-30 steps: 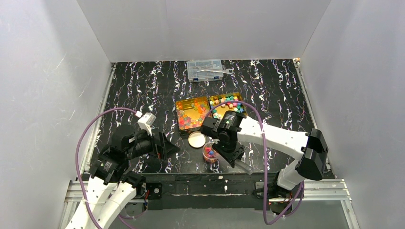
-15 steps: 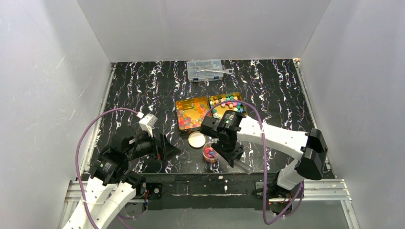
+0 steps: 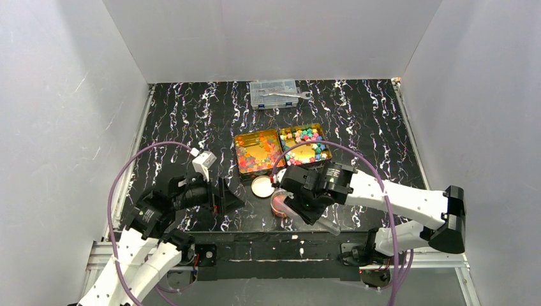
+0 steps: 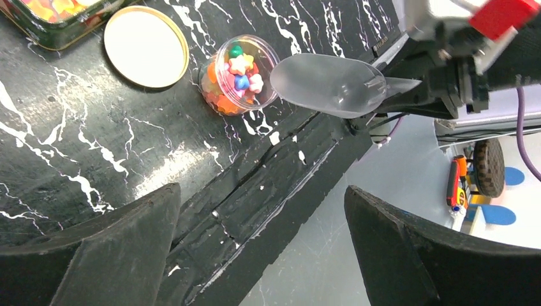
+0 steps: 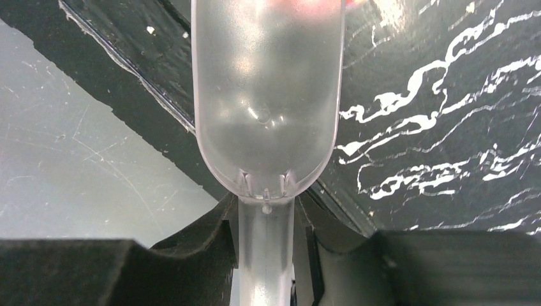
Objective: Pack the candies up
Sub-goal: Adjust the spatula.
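Glossy red, orange and yellow candies (image 3: 258,152) fill the left gold tin. Pastel candies (image 3: 306,143) fill the right tin. A small clear jar (image 3: 279,205) (image 4: 239,73) near the table's front edge holds a mix of both sorts. My right gripper (image 3: 309,209) (image 5: 266,223) is shut on the handle of a clear plastic scoop (image 4: 328,85) (image 5: 268,95). The scoop's bowl looks empty and its mouth lies at the jar's rim. My left gripper (image 3: 227,196) (image 4: 261,191) stands open to the left of the jar, holding nothing.
The jar's round gold lid (image 3: 262,186) (image 4: 145,46) lies flat between the jar and the tins. A clear compartment box with a wrench (image 3: 274,93) sits at the back. The table's front edge (image 4: 300,172) runs just below the jar.
The right arm swung its elbow out to the right and lower, turning the scoop while keeping it at the jar. The left gripper edged slightly right.
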